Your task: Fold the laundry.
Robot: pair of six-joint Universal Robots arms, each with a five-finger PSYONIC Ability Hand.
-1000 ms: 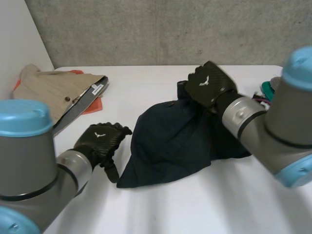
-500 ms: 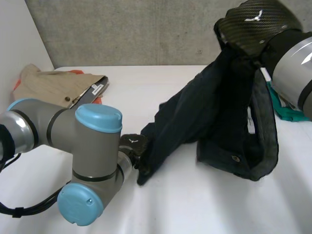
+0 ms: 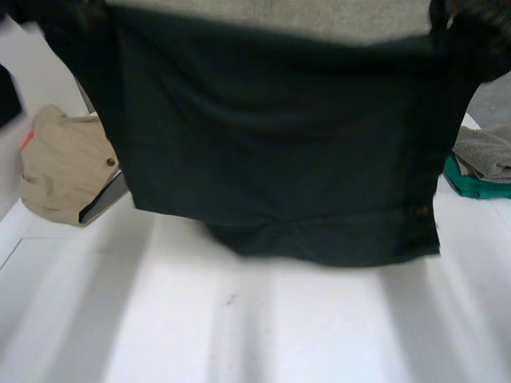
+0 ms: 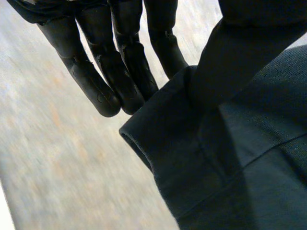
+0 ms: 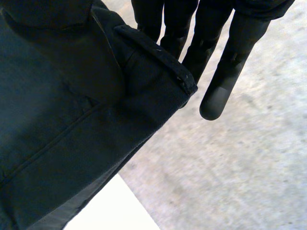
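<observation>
A dark navy garment hangs spread wide above the white table, its lower hem just over the tabletop. My left hand pinches one upper corner of the garment between straight fingers and thumb. My right hand pinches the other upper corner the same way. The cloth is stretched flat between the two hands and hides the middle of the table behind it.
Beige trousers lie at the table's left side on something orange. A grey cloth on a green one lies at the right edge. A concrete wall stands behind the table.
The left hand has taken hold of the garment's free corner. Both hands have risen and moved apart, lifting the garment off the table and spreading it out.
</observation>
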